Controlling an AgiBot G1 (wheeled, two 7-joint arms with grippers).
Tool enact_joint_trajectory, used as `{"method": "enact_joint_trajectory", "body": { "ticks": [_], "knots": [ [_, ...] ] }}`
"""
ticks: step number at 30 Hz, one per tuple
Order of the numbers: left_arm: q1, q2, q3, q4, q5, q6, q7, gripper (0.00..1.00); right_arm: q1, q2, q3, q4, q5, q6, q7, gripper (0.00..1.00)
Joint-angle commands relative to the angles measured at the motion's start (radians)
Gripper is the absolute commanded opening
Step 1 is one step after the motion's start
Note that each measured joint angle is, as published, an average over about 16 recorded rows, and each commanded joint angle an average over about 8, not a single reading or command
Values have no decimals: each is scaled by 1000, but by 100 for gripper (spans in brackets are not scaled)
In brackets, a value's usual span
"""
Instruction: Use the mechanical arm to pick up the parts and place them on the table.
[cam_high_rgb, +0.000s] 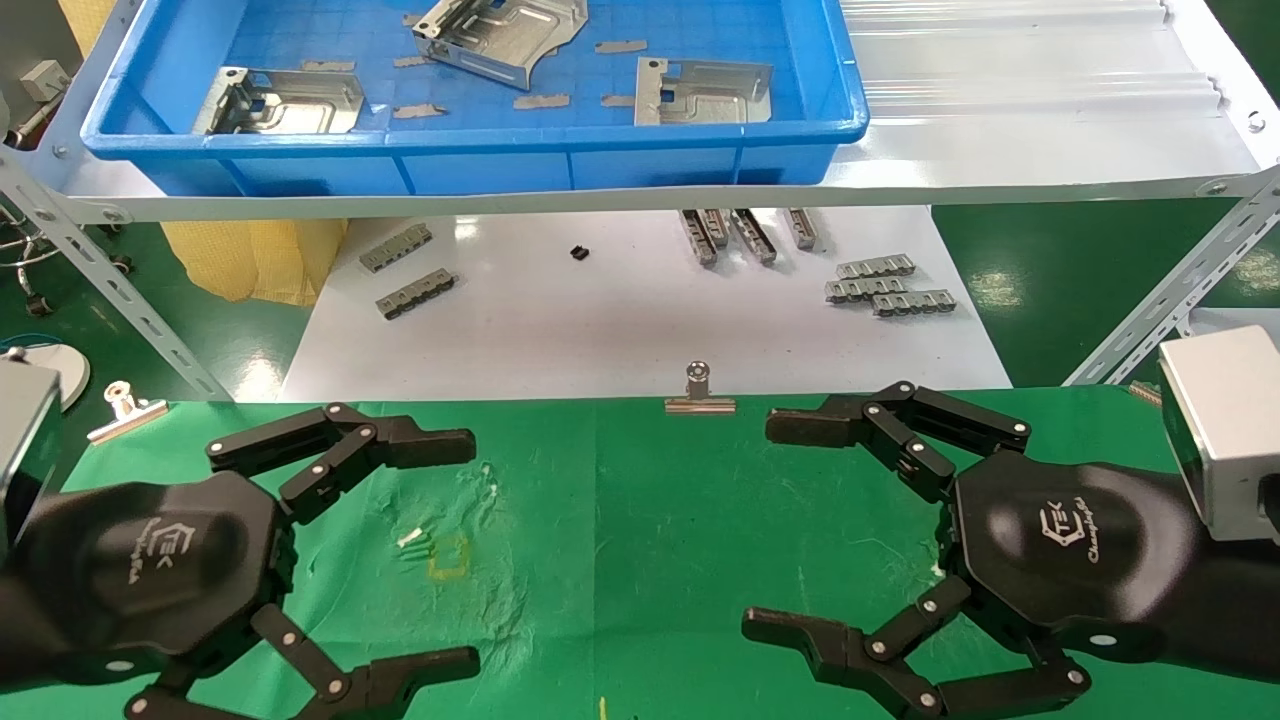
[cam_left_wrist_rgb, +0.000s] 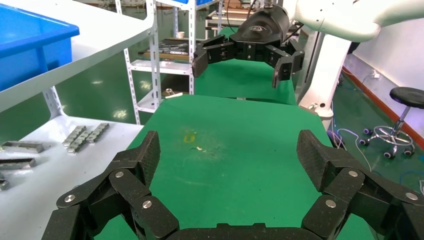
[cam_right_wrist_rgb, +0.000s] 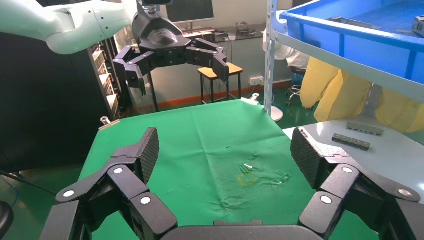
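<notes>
Green cloth on the table (cam_high_rgb: 650, 520) lies bare beneath our wide-spread left gripper (cam_high_rgb: 440, 550) and right gripper (cam_high_rgb: 790, 530), while the parts (cam_high_rgb: 500, 40) in the blue tray (cam_high_rgb: 480, 150) look stiff, light and slippery, best pinched by a bent flange.

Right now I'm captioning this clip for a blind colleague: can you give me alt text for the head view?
Two open black grippers, left and right, hover empty over a green table. Behind it, three shiny metal plates lie in a blue tray on a raised shelf, above a white board with small grey strips.
</notes>
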Motion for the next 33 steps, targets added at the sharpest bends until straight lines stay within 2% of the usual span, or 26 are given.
{"method": "enact_joint_trajectory", "body": {
  "ticks": [1, 33],
  "knots": [
    [0, 0, 0, 0, 0, 0, 0, 100, 0, 0, 0, 0, 0, 0, 0, 0],
    [0, 0, 0, 0, 0, 0, 0, 100, 0, 0, 0, 0, 0, 0, 0, 0]
  ]
}}
